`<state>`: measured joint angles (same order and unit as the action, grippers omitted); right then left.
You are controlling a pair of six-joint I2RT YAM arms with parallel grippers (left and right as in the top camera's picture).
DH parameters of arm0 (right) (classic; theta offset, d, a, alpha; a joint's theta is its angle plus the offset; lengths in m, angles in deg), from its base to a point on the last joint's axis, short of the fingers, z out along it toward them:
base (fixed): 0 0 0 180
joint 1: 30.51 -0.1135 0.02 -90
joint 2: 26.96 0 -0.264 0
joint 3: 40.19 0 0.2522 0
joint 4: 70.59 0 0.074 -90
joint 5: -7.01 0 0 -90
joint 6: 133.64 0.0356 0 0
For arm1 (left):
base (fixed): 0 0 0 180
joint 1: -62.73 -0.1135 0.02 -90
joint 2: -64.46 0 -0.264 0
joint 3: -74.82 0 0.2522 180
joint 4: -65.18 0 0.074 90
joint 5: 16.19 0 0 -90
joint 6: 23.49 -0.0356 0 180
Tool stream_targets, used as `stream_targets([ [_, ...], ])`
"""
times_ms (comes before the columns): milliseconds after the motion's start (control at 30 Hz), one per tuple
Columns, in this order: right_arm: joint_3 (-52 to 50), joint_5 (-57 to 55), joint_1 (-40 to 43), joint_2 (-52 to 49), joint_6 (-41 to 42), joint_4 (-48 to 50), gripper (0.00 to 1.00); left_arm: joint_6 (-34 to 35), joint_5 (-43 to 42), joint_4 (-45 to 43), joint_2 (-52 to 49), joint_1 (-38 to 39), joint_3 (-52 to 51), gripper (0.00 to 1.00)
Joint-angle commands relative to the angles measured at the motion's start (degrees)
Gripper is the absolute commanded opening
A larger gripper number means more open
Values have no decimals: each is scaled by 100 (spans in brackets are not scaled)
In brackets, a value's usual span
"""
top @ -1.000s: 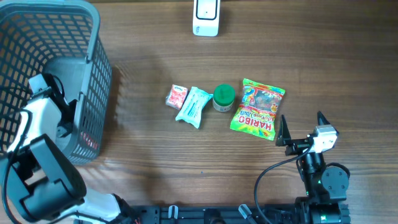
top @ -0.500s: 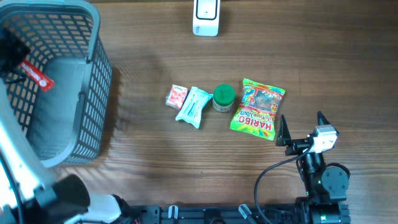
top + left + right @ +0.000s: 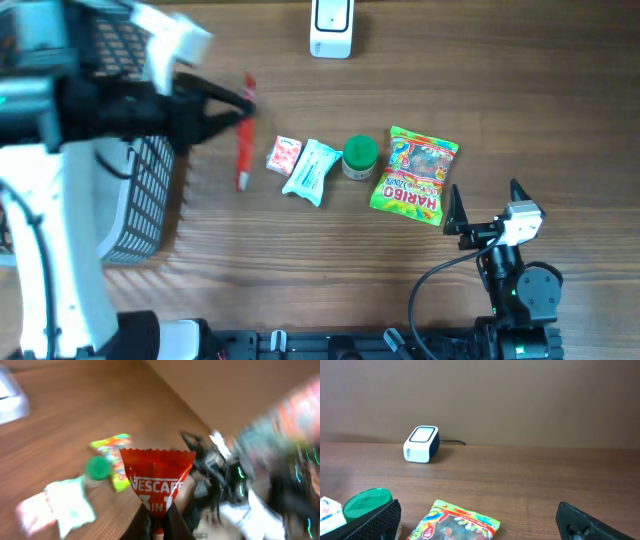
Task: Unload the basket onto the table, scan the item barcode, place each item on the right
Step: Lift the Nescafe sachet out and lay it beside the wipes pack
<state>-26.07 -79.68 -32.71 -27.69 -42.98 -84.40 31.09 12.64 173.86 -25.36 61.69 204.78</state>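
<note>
**Red Nescafé sachet** (image 3: 242,140), held clear of the counter (image 3: 300,260) between the basket (image 3: 150,195) and the row of snack packets (image 3: 309,170). The left gripper (image 3: 240,106) is clenched across the sachet's body. The sachet is judged light, thin and floppy, with slick film. A hold across the body suits it and leaves part of the printed faces free for the scanner (image 3: 331,25). Only the left wrist view reads the label. Only the overhead view fixes the sachet's position; it and the right wrist view show the right gripper (image 3: 485,200) spread wide and empty beside the Haribo bag (image 3: 415,172).
</note>
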Motion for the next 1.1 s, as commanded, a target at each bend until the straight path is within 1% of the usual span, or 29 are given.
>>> stream_targets([
  [0,-7,-72,15,46,-66,13,100,-2627,-992,127,-413,879,4,4],
  [33,-7,-72,15,46,-63,13,100,-2787,-1143,114,-494,968,4,4],
  [67,-7,-72,15,46,-63,13,100,-3093,-1447,111,-651,1084,4,4],
  [133,-7,-72,15,46,-63,13,100,-3305,-1762,116,-872,1150,4,4],
  [200,-7,-72,15,46,-63,13,100,-3318,-1891,127,-1130,1154,4,4],
  [233,-7,-72,15,46,-66,13,100,-3279,-1797,160,-1290,1154,4,4],
  [300,-7,-72,13,46,-63,13,100,-2835,-1294,160,-1523,1189,4,4],
  [400,-7,-72,15,46,-63,13,100,-1631,-48,155,-1882,1419,-35,4],
  [500,-7,-72,15,46,-63,13,100,-658,850,-107,-2037,1661,-105,4],
  [533,-7,-72,15,46,-63,13,100,28,1416,-470,-2052,1784,-168,4],
  [567,-7,-72,15,46,-66,13,100,544,1858,-750,-2057,1858,-227,4],
  [633,-7,-72,15,46,-63,13,100,2411,3412,-1517,-2057,2050,-448,4],
  [667,-7,-72,15,46,-63,13,100,2983,3866,-1692,-2057,2109,-549,4],
  [700,-7,-72,13,46,-63,13,100,3342,4070,-1836,-2057,2175,-675,4],
  [733,-7,-72,15,46,-66,13,100,3519,4061,-1967,-2057,2223,-804,4],
  [767,-7,-72,13,46,-61,13,100,3930,4065,-2164,-2057,2286,-1010,4],
  [833,-7,-72,15,46,-63,13,100,4509,4063,-2481,-2057,2334,-1338,4],
  [867,-7,-72,15,46,-63,13,100,5045,4044,-2756,-2057,2361,-1694,4],
  [900,-7,-72,15,46,-66,13,100,5329,4041,-2977,-2057,2389,-1980,4],
  [1000,-7,-72,15,46,-63,13,100,6022,4046,-3781,-2057,2511,-2898,4],
  [1067,-7,-72,13,46,-63,13,100,6332,4046,-4234,-2057,2538,-3364,4],
])
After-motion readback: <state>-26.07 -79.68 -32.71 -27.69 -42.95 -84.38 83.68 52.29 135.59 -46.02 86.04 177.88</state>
